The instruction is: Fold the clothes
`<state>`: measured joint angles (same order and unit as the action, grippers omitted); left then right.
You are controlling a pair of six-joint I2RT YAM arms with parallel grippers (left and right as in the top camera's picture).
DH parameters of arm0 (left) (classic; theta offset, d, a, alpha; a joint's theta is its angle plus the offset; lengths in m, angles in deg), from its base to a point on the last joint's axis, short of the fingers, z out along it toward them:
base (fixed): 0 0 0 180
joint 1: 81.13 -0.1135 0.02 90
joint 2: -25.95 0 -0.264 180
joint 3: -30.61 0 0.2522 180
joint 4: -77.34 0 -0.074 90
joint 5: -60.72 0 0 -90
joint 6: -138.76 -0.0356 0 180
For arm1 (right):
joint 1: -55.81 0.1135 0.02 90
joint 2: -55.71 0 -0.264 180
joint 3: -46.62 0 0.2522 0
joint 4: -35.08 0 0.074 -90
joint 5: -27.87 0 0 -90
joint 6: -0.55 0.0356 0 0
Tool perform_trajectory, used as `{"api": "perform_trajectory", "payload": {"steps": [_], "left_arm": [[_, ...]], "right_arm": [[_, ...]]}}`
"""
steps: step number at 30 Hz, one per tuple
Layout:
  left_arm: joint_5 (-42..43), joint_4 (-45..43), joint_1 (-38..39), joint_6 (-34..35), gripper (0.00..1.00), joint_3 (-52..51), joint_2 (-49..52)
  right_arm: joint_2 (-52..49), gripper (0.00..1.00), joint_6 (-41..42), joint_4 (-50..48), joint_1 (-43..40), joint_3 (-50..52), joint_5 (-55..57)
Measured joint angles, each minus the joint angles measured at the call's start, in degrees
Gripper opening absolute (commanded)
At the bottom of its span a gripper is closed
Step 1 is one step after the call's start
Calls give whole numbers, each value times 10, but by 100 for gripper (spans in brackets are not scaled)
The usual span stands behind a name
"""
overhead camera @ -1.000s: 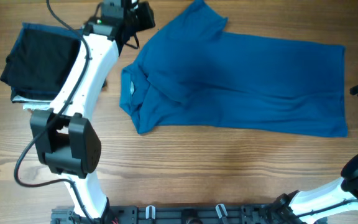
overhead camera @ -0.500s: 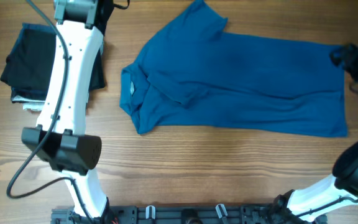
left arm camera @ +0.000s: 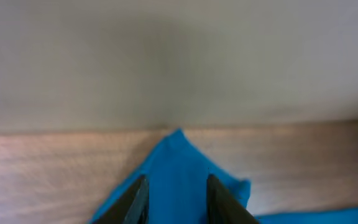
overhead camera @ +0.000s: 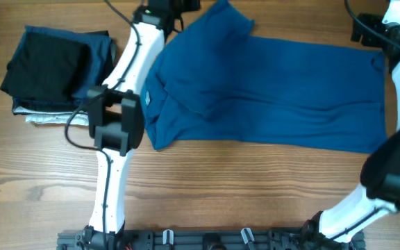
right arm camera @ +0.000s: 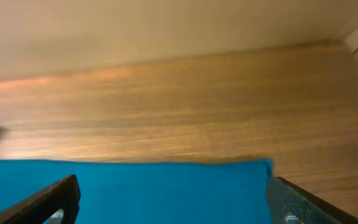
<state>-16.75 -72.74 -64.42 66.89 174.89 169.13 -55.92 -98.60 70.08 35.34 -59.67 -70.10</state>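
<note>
- Overhead: you have one medium-blue T-shirt lying flat and lengthwise across the middle of the wooden table, collar to the left, hem to the right, and one short sleeve pointing to the far edge.
- Also count one pile of folded garments at the far left, well apart from the shirt. It has a black piece on top, dark navy under it and a pale one at the bottom.
- Both arms reach to the far side, one at each end of the shirt.
- Left wrist: the left gripper has its jaws narrowed but apart, with the sleeve tip showing between them. You can see no pinch on it yet.
- Right wrist: the right gripper stands wide open over the far hem edge, holding nothing.
- Expect the shirt to be light, soft and limp. It will sag and wrinkle, so take it by the far edge, at the sleeve and at the hem corner.
</note>
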Motion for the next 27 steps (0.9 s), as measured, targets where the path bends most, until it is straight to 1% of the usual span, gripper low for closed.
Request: {"api": "perform_trajectory", "payload": {"steps": [4,7,10,12,20,25,27], "left_arm": [[19,14,5,-3,42,0,31],[23,40,5,-20,42,0,43],[2,57,5,-42,41,0,50],[-19,61,5,-58,48,0,52],[-42,49,-3,-76,48,0,88],[-46,67,-15,-80,49,1,106],[-57,80,-17,-81,47,5,106]], "right_arm": [[-103,98,12,-24,-2,0,8],[-150,99,20,-33,-11,0,7],[-159,99,17,-31,-16,0,7],[-159,99,7,-31,-17,0,8],[-159,99,-2,-35,-20,0,11],[-159,99,-2,-44,-30,0,14],[-159,99,-2,-43,-33,0,16]]}}
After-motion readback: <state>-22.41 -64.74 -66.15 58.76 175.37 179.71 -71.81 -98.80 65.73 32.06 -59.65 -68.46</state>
